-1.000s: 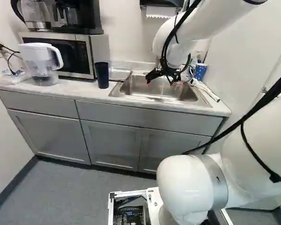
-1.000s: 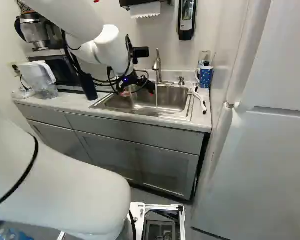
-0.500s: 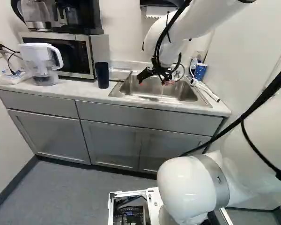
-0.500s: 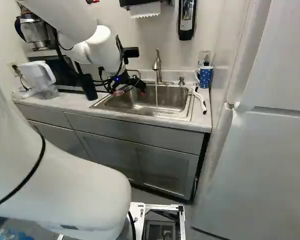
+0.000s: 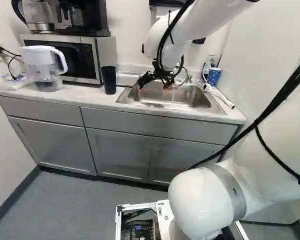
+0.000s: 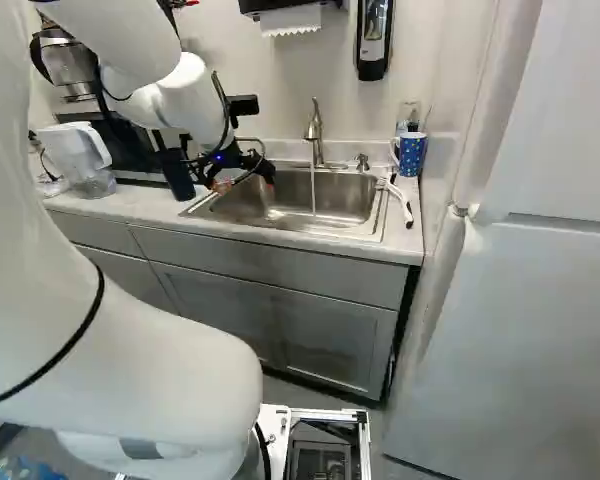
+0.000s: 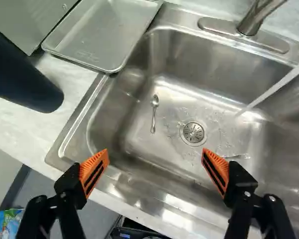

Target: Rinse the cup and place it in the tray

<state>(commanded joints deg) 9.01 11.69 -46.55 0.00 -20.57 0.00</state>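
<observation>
Pale mottled tabletop (image 5: 87, 96) surrounds a steel sink (image 5: 195, 96); at nine o'clock from it in the left base view, a dark cylindrical cup (image 5: 109, 81) stands beside the shallow metal tray (image 7: 97, 35). The gripper (image 5: 153, 87) hangs above, jaws released.

Bright light; white glare streaks the sink (image 7: 175, 203); soft shadows inside.

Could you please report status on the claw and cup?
Claw open, holding nothing, over sink; dark cup upright on counter; spoon in sink, tap running.

Tray (image 7: 102, 36) between microwave (image 5: 88, 60) and sink (image 7: 217, 74), spoon (image 7: 154, 113) in sink
</observation>
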